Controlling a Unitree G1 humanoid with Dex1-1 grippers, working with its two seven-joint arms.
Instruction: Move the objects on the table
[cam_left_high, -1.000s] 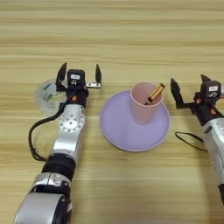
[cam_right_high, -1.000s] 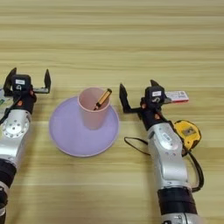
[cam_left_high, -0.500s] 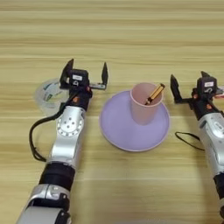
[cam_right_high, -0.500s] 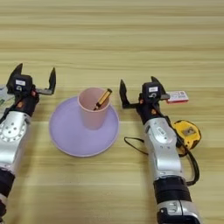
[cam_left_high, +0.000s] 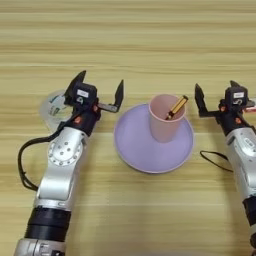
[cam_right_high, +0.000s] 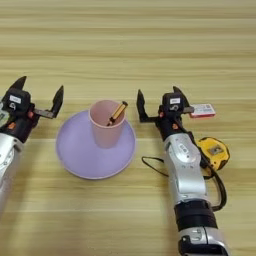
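Two task objects are seen on the wide light-wood table (cam_right_high: 128, 45): a pale pink plastic cup (cam_right_high: 107, 124) standing upright on a lilac round plate (cam_right_high: 80, 157), toward the plate's far side, and a small yellow-and-black blocky item (cam_right_high: 214, 151) lying on the wood just to the right of the right forearm. A short orange-brown stick (cam_right_high: 117, 113) is leaned inside the cup, its upper end poking over the rim toward the right. The right gripper (cam_right_high: 156, 105) is held near the cup on its right side, fingers spread wide and nothing between them; the left gripper (cam_left_high: 98, 94) is placed at the plate's left edge, likewise spread and empty. A clear tape roll (cam_left_high: 54, 106) lies just behind the left gripper, and a small red-and-white card (cam_right_high: 202, 110) sits beside the right gripper's far side. The cup is judged light and top-heavy with the stick in it, so a finger brushing the rim or the protruding stick could tip it or flick the stick out. A pinch taken too high on the thin wall could squash or slip off it. The plate could be dragged along if the cup is pushed sideways. The black cable looped by the right forearm could snag the yellow-and-black item when that arm is swung.
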